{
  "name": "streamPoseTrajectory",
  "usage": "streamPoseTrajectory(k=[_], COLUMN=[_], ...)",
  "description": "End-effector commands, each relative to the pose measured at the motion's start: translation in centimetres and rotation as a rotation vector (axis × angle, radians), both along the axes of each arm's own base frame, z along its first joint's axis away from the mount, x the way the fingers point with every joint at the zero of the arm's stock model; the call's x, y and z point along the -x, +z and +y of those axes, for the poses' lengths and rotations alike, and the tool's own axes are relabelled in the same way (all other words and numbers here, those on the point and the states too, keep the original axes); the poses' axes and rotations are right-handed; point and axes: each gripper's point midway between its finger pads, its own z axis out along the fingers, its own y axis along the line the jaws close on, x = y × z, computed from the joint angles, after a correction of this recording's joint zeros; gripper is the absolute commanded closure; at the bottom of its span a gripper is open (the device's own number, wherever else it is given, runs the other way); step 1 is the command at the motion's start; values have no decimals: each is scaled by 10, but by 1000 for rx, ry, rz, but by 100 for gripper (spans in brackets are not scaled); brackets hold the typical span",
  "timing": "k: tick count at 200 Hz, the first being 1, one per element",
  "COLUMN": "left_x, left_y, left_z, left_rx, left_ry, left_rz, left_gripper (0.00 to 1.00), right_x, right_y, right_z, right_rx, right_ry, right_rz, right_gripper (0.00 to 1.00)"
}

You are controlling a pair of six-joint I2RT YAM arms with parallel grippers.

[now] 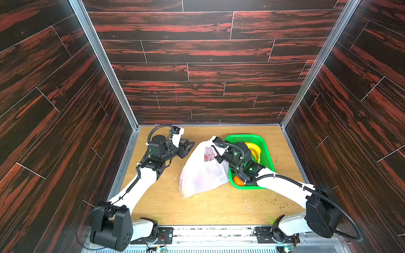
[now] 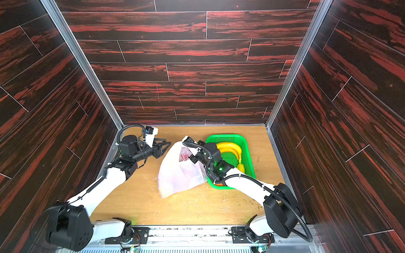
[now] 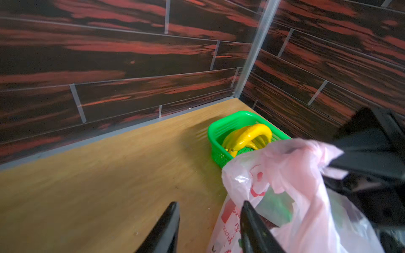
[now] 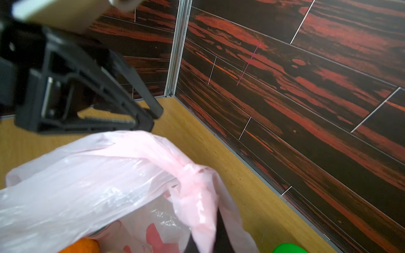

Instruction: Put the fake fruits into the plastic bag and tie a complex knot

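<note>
Pinkish-white film fills the middle of both top views: the plastic bag (image 1: pixel 202 173) lies slumped on the wooden tabletop (image 1: pixel 197 208), its right side against the green basket (image 1: pixel 245 137). Your right claw (image 1: pixel 215 154) is clenched on the bag's upper edge and holds it raised. Your left claw (image 1: pixel 190 145) hangs just beside the bag's left shoulder, fingers parted, gripping nothing. In the basket you can see the banana bunch (image 1: pixel 256 149) and an orange (image 1: pixel 238 181). In a top view a lemon (image 2: pixel 241 167) lies just beside the bananas.

From the left wrist, your left claw (image 3: pixel 210 203) stands released, with tabletop and the bag's edge in view between its two black fingers (image 3: pixel 169 223). The bag (image 3: pixel 293 173) lies just past one finger; you cannot tell whether it touches. Beyond it the banana bunch (image 3: pixel 248 135) sits in the basket (image 3: pixel 219 133), near the corner of the walls (image 3: pixel 131 65).

From the right wrist, a bunched pink handle strip (image 4: pixel 197 192) wraps over a dark finger (image 4: pixel 221 232) of your right claw. The left claw (image 4: pixel 152 119) hovers just above the bag's rim; contact there is hard to judge. An orange-coloured fruit (image 4: pixel 84 246) shows inside the bag's mouth.
</note>
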Motion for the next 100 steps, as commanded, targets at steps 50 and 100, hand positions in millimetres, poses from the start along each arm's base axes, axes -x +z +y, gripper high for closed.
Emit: streamPoseTrajectory(k=[50,100], left_x=[11,22], left_y=[-3,-19], left_z=[-31,-46], left_rx=[54,23], left_ry=[-254,-338], left_rz=[-94,-55], left_gripper=[50,49], right_x=[-1,5], right_y=[-2,-6], right_z=[-1,1], right_rx=[-22,-1], right_ry=[-19,16], right_rz=[5,22], right_gripper=[100,100])
